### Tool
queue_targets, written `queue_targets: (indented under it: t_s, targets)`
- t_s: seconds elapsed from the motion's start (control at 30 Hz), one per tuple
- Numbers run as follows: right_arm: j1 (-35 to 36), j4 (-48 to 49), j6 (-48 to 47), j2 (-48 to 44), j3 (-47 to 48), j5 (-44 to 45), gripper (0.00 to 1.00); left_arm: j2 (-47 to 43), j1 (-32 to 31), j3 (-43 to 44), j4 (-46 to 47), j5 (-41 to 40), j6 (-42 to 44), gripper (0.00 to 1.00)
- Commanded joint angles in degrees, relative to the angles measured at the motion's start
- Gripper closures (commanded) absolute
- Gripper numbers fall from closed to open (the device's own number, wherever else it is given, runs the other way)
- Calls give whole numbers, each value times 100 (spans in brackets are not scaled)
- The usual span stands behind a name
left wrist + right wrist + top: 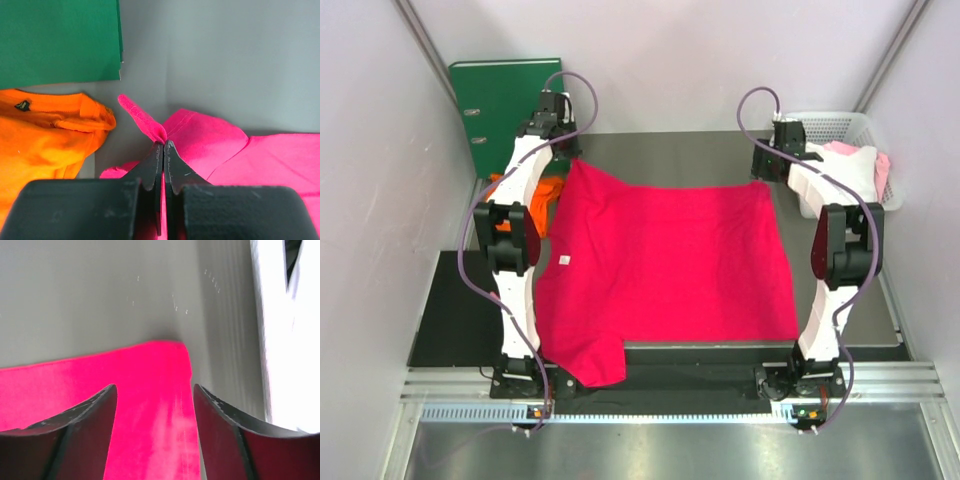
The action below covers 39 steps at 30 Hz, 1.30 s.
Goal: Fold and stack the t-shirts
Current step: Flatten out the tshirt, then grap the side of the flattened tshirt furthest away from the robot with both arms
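Observation:
The crimson-pink t-shirt [665,265] lies spread flat over the table middle, its white neck label [564,260] at the left. My left gripper [563,152] is shut on the shirt's far left corner; in the left wrist view [163,144] a pinched fold of pink cloth [145,120] sticks out past the closed tips. My right gripper [768,172] is open over the shirt's far right corner [170,370], one finger [95,410] on each side of the cloth. The orange t-shirt [544,196] lies bunched under my left arm and shows in the left wrist view [45,135].
A green ring binder [505,100] stands at the back left, also in the left wrist view [60,40]. A white basket [865,135] with pale cloth sits at the back right. Grey walls close in on both sides.

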Motion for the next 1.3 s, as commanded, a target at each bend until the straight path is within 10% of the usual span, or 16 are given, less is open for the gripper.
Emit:
queue_targets:
  t_s: [0.0, 0.63, 0.73, 0.8, 1.27]
  targets:
    - [-34, -167, 37, 284, 564, 138, 28, -226, 26, 280, -157, -73, -48, 100]
    - [-25, -1117, 520, 1717, 1971, 551, 43, -41, 26, 263, -105, 85, -100, 100]
    - [-25, -1108, 590, 1753, 1936, 481, 88, -15, 26, 254, -96, 102, -118, 100]
    - [-25, -1099, 634, 1744, 1901, 411, 100, -15, 26, 263, -105, 85, -136, 100]
    - [-25, -396, 582, 84, 443, 762, 100, -761, 35, -361, -263, -3, -206, 100]
